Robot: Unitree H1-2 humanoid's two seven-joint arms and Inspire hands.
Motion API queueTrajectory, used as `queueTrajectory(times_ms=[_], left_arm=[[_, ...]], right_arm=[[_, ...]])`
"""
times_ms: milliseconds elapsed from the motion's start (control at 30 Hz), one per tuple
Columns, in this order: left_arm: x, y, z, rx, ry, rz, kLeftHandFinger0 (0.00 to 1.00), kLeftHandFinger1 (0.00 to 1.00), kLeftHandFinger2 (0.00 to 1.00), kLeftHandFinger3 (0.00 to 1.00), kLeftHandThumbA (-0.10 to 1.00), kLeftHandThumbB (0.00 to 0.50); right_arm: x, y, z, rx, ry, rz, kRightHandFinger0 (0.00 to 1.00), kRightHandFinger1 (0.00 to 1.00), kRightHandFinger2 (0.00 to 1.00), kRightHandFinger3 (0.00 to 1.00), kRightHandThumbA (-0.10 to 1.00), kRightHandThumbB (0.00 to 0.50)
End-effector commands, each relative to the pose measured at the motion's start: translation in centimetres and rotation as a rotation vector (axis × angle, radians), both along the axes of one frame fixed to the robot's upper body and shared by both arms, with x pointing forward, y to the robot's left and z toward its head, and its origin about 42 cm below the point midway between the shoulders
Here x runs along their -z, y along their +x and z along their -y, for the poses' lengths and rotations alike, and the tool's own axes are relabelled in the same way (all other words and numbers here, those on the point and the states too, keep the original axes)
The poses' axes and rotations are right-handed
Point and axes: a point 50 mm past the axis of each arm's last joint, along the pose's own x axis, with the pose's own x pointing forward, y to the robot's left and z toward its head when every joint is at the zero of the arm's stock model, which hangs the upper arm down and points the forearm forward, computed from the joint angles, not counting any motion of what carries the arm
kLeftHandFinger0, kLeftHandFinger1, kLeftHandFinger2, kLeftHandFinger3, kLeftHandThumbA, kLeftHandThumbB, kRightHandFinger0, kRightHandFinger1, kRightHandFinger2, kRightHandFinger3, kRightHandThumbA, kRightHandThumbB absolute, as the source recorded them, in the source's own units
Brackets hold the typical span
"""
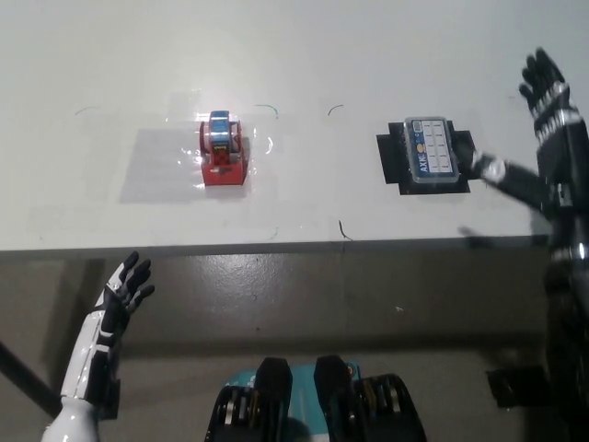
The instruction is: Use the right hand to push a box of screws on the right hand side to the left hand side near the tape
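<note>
Head view, steeply down onto white table (304,55).

Box of screws (431,152): flat on black mat (390,158), right half of table, long side running away from the near edge. Clear lid, blue label along its left side.

Tape (222,150): red dispenser with blue roll, upright, left of centre, well apart from box.

Right hand (550,103): black, raised over table at far right edge of frame, beside and beyond the box. Fingers spread wide and pointing away, thumb stretched left with its black tip over the mat's right part. Holding nothing. Contact with box: cannot tell.

Left hand (124,287): white, resting low at lower left, in front of table edge, fingers apart, empty.
</note>
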Motion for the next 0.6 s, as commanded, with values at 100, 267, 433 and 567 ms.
queueTrajectory(times_ms=[100, 267, 433, 567], left_arm=[[-1.4, -0.1, -0.1, 0.023, 0.000, 0.078, 1.00, 1.00, 1.00, 1.00, 1.00, 0.026], [-1.5, -0.3, -0.1, 0.022, 0.001, 0.078, 1.00, 1.00, 1.00, 1.00, 1.00, 0.033], [-1.8, -0.4, 0.0, 0.028, -0.009, 0.078, 1.00, 1.00, 1.00, 1.00, 1.00, 0.024], [-1.9, -0.4, 0.0, 0.030, -0.002, 0.090, 1.00, 1.00, 1.00, 1.00, 1.00, 0.022]], right_arm=[[-6.0, 6.4, 0.0, 0.011, 0.026, 0.061, 1.00, 1.00, 1.00, 1.00, 1.00, 0.127], [-7.3, 10.0, -0.2, 0.044, -0.010, 0.008, 1.00, 1.00, 1.00, 1.00, 1.00, 0.129], [-7.8, 12.6, -0.7, 0.075, -0.034, -0.083, 1.00, 1.00, 1.00, 1.00, 1.00, 0.175], [-7.8, 13.9, -0.8, 0.105, -0.049, -0.146, 1.00, 1.00, 1.00, 1.00, 1.00, 0.192]])
